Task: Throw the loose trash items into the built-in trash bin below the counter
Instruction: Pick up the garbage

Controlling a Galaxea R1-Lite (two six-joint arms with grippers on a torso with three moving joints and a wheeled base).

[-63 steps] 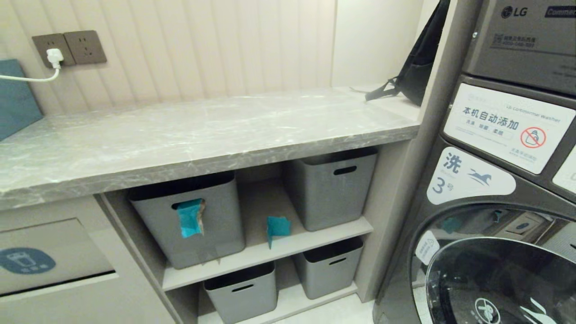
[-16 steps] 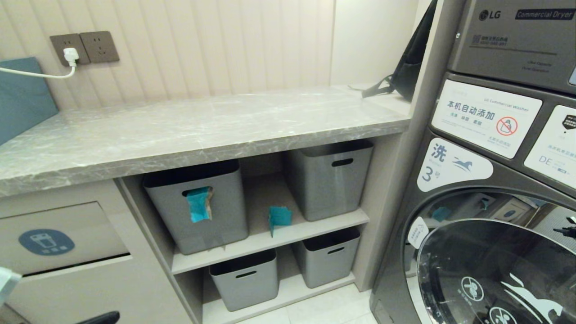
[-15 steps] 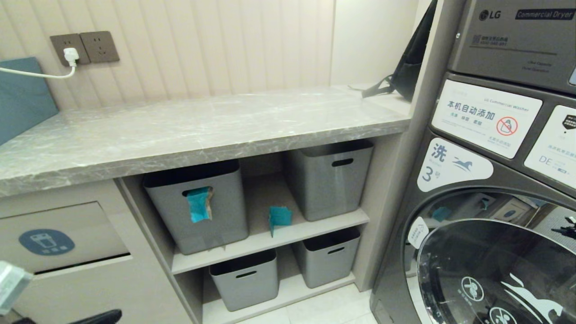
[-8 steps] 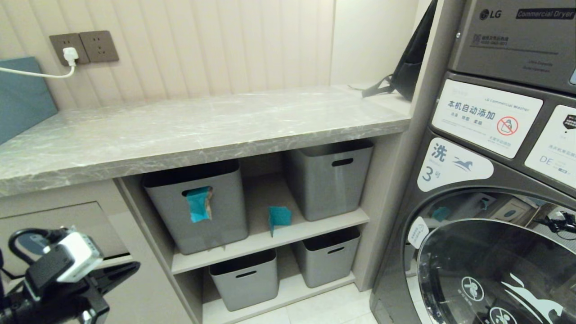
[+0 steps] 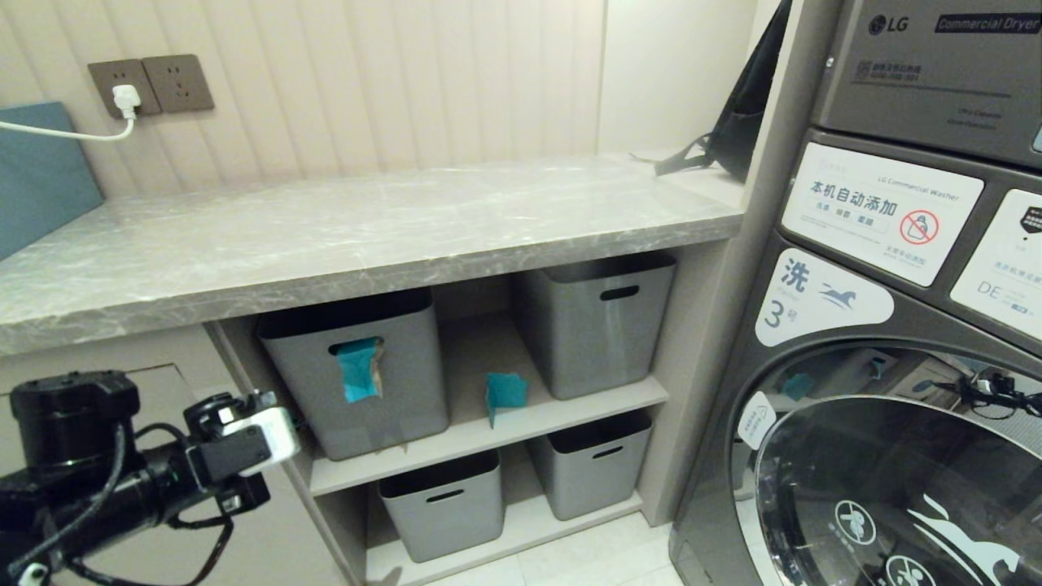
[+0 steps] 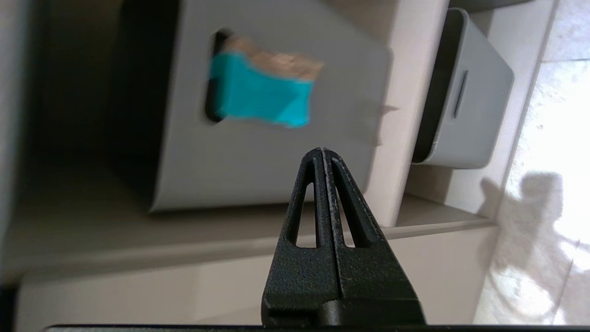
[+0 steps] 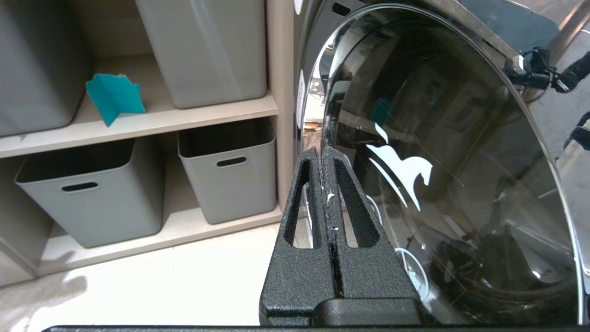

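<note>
Head view: grey marble counter bare of trash across the visible stretch. Below it, open shelving with four grey storage boxes. One teal wrapper stuffed through the slot handle of the upper-left storage box, hanging out over the front face, brownish torn edge showing. Second teal wrapper standing folded on the upper shelf, in the gap between the two upper boxes, touching neither as far as can be told. Red and orange cardboard piece not seen anywhere. Bin flap mostly hidden behind the left arm at lower left; sticker not visible. Washer to the right.

Left wrist view: left gripper pressed together, empty, rolled sideways, aimed just below the slot-held wrapper, short of it and not touching.

Right wrist view: right gripper likewise closed with nothing between, parked low beside the washer door, second wrapper well off to its side.

Handling judgement: both wrappers light, thin, soft, likely crinkly; easily crushed without harm, little risk of slipping once pinched. Slot-held one probably snagged lightly in the handle; best taken on the free hanging flap and drawn straight outward, else may tear at the frayed edge or drag the box. Jaws to part first.
</note>
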